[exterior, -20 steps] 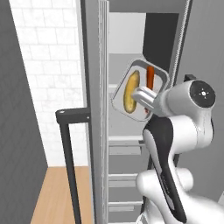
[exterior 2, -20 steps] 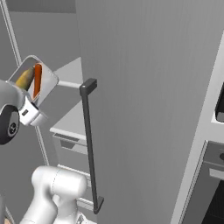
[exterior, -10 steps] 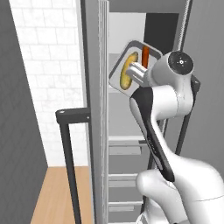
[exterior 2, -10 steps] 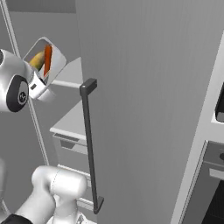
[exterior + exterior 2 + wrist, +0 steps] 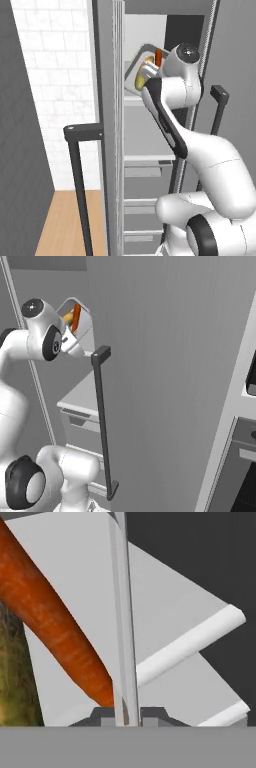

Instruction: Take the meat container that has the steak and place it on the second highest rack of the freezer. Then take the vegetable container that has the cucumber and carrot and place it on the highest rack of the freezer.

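The arm holds the vegetable container (image 5: 141, 70), tilted on edge with carrot (image 5: 158, 55) and cucumber (image 5: 142, 73) inside, at the freezer's (image 5: 150, 30) top rack.

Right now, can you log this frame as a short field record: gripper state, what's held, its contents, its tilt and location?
gripper: gripper shut on the wall of the vegetable container
contents: carrot; a yellow-green vegetable beside it, probably the cucumber
tilt: container tipped steeply, open face toward the left base camera
location: raised high inside the open freezer, near the upper rack
placed: not yet
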### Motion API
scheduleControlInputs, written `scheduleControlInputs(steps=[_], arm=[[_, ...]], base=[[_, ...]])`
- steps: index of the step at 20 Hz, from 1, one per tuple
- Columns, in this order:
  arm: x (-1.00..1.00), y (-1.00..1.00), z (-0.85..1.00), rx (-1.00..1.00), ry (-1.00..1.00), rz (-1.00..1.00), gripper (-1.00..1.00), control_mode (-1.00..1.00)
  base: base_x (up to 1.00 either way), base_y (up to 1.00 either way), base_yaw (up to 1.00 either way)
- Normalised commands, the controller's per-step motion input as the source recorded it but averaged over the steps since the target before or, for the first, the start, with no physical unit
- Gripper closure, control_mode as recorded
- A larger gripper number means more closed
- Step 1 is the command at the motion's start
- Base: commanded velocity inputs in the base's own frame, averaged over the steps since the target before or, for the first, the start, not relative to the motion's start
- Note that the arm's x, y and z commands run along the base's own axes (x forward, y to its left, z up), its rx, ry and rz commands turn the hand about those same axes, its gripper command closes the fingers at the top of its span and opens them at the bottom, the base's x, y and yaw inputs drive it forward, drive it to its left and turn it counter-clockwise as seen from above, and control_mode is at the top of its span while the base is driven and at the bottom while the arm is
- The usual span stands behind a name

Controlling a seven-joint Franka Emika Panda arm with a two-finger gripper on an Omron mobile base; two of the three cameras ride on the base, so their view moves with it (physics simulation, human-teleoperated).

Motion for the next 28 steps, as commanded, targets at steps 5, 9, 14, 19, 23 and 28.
scheduleControlInputs(steps=[5, 9, 14, 19, 23, 28], arm=[[1.0, 0.0, -0.11, -0.03, 0.12, 0.0, -1.0, -1.0], [0.54, -0.01, -0.06, -0.01, 0.03, 0.0, -1.0, -1.0], [-0.57, 0.0, -0.01, -0.06, -0.15, 0.02, -1.0, -1.0], [-1.0, 0.0, -0.62, -0.16, -0.27, 0.03, -1.0, -1.0], [-1.0, -0.01, -1.0, -0.22, 0.01, 0.0, -1.0, -1.0], [-1.0, -0.03, -1.0, -0.32, 0.34, 0.09, -1.0, -1.0]], base=[[0.0, 0.0, 0.0], [0.0, 0.0, 0.0], [0.0, 0.0, 0.0], [0.0, 0.0, 0.0], [0.0, 0.0, 0.0], [0.0, 0.0, 0.0]])
